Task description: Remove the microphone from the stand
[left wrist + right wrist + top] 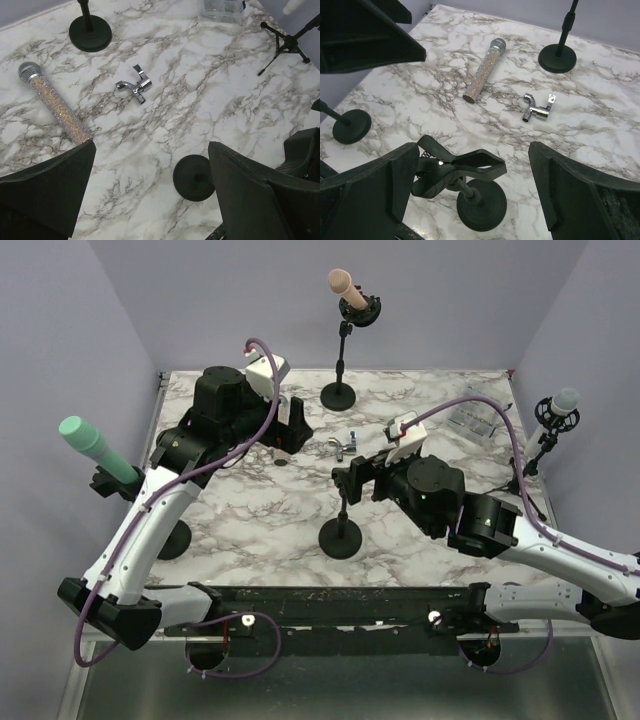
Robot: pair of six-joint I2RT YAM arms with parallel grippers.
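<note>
Microphone (55,102): handheld, a slim straight cylinder. The barrel is crusted in pale pinkish-silver glitter, the head is a rounded silver wire-mesh ball, and the tail end is cut flat and dark. It lies flat on the worktop (215,100), long axis running far-to-near, with the mesh head toward the far edge and the tail toward the arms. In the left wrist view the tail passes behind one finger of the left tool (151,147); there is no contact there. Left tool: black wedge-shaped fingers spread wide, released. Near the microphone, to its right, lies a small chrome fitting (134,86), polished, with short tubular branches. Stand (482,205): matte black, a thin upright rod on a round disc foot, topped by a spring clip shaped like a clothes peg. It is set near the front of the worktop, well apart from the microphone. Right tool (472,146): fingers spread wide either side of that clip, released; whether a finger touches the clip cannot be told. Worktop: smooth, white marble pattern with grey-brown veins. Further stock: a second disc-foot stand (338,395) at the far edge carrying a peach microphone (342,285); a green microphone (95,443) at the left; a pale grey microphone (562,403) on a tripod stand (288,44) at the right; a clear plastic box (475,420) near it.
</note>
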